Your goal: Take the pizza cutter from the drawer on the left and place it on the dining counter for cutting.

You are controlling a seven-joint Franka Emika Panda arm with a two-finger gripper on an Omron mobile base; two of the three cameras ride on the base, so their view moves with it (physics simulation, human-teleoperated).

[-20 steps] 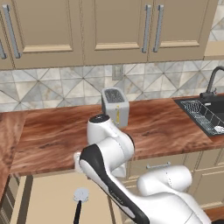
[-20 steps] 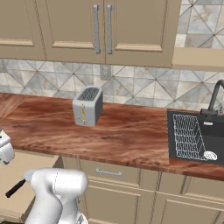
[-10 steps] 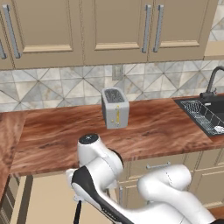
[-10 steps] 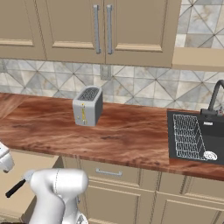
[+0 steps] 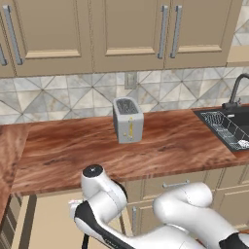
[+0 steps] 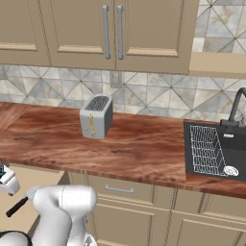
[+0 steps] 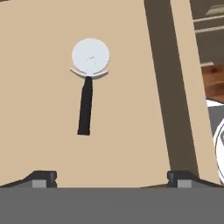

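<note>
In the left base view you've got the arm [image 5: 112, 209] folded down low in front of the cabinets, reaching into the open drawer [image 5: 48, 223] at the bottom left. A bit of dark handle [image 5: 84, 241] pokes out just under the arm at the bottom edge, which looks like the pizza cutter's. The wood counter above has a toaster [image 5: 128, 119] on it and a black sink [image 5: 228, 127] at the right, so that's not your dining counter.

Right base view: same counter, toaster [image 6: 96, 116] in the middle, sink with a wire rack [image 6: 210, 150] at the right. Down at the lower left you can see the drawer's beige floor [image 6: 33, 180] and the pizza cutter's black handle [image 6: 17, 207] lying on it, right next to the arm's white link.

Hand view is the useful one. The pizza cutter [image 7: 88, 87] lies flat on the drawer floor [image 7: 43, 65], round blade toward the top of the picture, black handle running down toward you. The gripper [image 7: 111, 178] has its fingers spread wide, one fingertip [image 7: 41, 178] at the left and one at the right, nothing between them. The handle's end sits a bit above and between the tips, closer to the left one, and apart from both.

So progress-wise: drawer's open, cutter's found, but it's not grabbed yet. You'd need to come down on the handle, close, lift it out and carry it to the dining counter.
</note>
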